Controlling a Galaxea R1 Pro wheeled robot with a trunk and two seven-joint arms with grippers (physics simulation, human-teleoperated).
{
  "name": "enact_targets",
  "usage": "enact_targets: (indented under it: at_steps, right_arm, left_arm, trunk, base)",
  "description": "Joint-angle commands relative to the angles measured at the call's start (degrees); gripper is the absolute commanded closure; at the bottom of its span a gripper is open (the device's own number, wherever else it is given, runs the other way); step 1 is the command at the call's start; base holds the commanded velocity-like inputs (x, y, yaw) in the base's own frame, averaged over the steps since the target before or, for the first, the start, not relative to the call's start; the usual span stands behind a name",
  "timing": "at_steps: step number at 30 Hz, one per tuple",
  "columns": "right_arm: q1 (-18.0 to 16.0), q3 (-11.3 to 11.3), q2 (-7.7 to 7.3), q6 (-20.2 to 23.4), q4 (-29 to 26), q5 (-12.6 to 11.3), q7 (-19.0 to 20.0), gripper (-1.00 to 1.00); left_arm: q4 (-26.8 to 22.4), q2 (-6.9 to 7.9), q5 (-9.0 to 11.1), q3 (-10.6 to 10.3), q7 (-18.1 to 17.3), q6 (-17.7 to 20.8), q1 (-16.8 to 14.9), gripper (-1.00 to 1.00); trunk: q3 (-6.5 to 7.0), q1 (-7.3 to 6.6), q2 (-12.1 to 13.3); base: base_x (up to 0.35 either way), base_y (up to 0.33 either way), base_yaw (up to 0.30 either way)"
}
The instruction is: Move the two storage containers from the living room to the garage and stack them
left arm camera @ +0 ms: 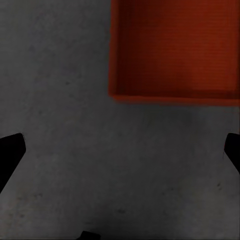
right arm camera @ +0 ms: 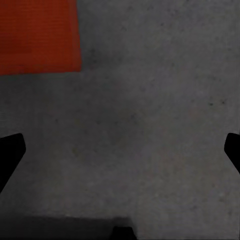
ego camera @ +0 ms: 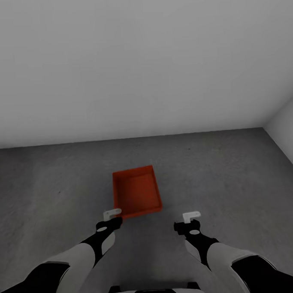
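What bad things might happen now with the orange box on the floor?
1. Only one bin is seen on the concrete floor, and both grippers look open and empty, so the stack may be left undone if the second bin is not fetched.
2. The left gripper hangs close to the bin's near corner; an arm swing could knock it askew.
3. The bin sits right ahead of the robot, so rolling forward might push it.

Head camera sits high, faces forward and down over both arms toward the grey wall (ego camera: pixel 142 61) and the floor (ego camera: pixel 234 176). Both wrist cameras look straight down at the floor from close range. All three views share the orange-red container (ego camera: pixel 137 191), cropped at both wrist views' edges.
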Motion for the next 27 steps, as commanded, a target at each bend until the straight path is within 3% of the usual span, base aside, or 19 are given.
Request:
enact_targets:
  at_steps: [1,12,27]
  right_arm:
    - [0.0,0.4,0.01,-0.2,0.1,-0.4,-0.2,-1.0]
    - [0.0,0.4,0.18,-0.2,0.1,-0.6,-0.2,-1.0]
    - [0.0,0.4,0.27,-0.4,0.1,-0.7,-0.4,-1.0]
  left_arm:
    - [0.1,-0.01,0.5,-0.3,0.2,-0.2,0.0,-1.0]
    - [0.1,-0.01,0.5,-0.4,0.1,-0.2,0.0,-1.0]
    - [0.3,0.13,0.5,-0.4,0.1,-0.1,0.0,-1.0]
  trunk:
    - [-0.06,-0.01,-0.1]
    - [-0.06,-0.01,-0.1]
    - [0.87,-0.01,-0.1]
  base:
    - [-0.345,0.0,0.0]
    - [-0.31,0.0,0.0]
    - [-0.028,0.0,0.0]
